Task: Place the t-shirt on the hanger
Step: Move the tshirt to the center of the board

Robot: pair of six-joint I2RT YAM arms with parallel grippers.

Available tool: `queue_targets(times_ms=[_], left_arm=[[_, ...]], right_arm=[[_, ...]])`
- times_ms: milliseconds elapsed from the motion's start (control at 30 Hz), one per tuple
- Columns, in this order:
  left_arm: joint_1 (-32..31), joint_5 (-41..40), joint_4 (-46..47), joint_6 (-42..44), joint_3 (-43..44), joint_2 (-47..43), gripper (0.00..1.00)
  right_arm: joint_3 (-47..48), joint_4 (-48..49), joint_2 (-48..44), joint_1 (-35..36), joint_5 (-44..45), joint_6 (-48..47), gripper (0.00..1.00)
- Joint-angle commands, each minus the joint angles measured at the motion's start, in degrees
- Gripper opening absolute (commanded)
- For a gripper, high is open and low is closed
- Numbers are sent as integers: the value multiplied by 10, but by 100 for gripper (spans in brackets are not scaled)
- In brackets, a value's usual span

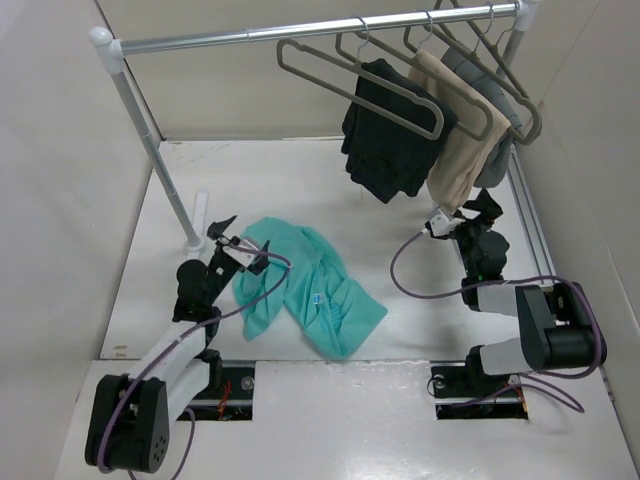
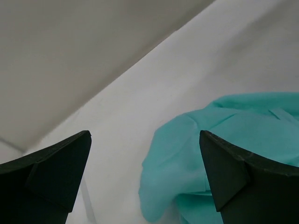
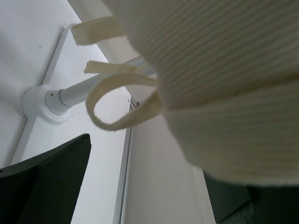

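Lying crumpled on desk (image 1: pixel 250 180), left of centre: soft, limp t-shirt (image 1: pixel 305 285). Left gripper (image 2: pixel 145 134) spread at its left edge; right gripper (image 1: pixel 460 218) spread under tan garment (image 1: pixel 460 130). Best hold likely neck by white label (image 1: pixel 318 298).

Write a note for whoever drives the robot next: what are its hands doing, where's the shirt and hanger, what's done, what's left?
Left gripper: open, empty, at the left edge of the t-shirt.
Right gripper: open, empty, just under the hanging tan garment.
T-shirt: crumpled on the table between the arms.
Hanger: bare, hooked on the rail, leftmost in the row.
Done: nothing visible yet.
Left: grab the t-shirt, lift it and fit it onto the hanger.
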Motion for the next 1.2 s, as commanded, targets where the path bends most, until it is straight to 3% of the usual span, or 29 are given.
queue_targets(times_ms=[0, 100, 133, 233, 300, 367, 467, 567, 700, 767, 867, 1000, 1067, 1167], left_arm=[[-7, 151, -217, 192, 53, -29, 100], [-7, 150, -255, 264, 53, -63, 100], [-7, 150, -274, 304, 48, -73, 100], [-7, 139, -346, 423, 48, -105, 100], [-7, 125, -371, 418, 57, -114, 100], [-7, 113, -392, 355, 77, -119, 100], [-7, 134, -446, 309, 128, -111, 100], [-7, 209, -523, 319, 189, -63, 100], [-21, 288, -680, 380, 323, 74, 100], [-52, 288, -774, 444, 397, 162, 94], [-92, 261, -783, 467, 416, 202, 94], [-209, 151, -772, 493, 439, 257, 94], [-214, 158, -807, 569, 453, 283, 99], [-214, 123, -881, 671, 466, 325, 99]], right_arm=[[38, -46, -25, -4, -49, -16, 100], [102, -150, -42, -4, -105, -41, 100], [127, -246, -42, 1, -119, -41, 100], [218, -413, -24, 7, -159, -41, 100], [258, -474, -11, 29, -159, -41, 100], [263, -524, -6, 60, -135, -54, 100], [268, -564, -19, 98, -135, -84, 100], [288, -610, -26, 157, -128, -113, 100], [299, -678, -31, 192, -122, -113, 100], [294, -687, -39, 209, -122, -113, 100], [294, -724, -52, 223, -157, -113, 100], [294, -758, -52, 268, -182, -120, 100], [294, -765, -52, 296, -157, -126, 100], [300, -786, -45, 332, -150, -151, 100]])
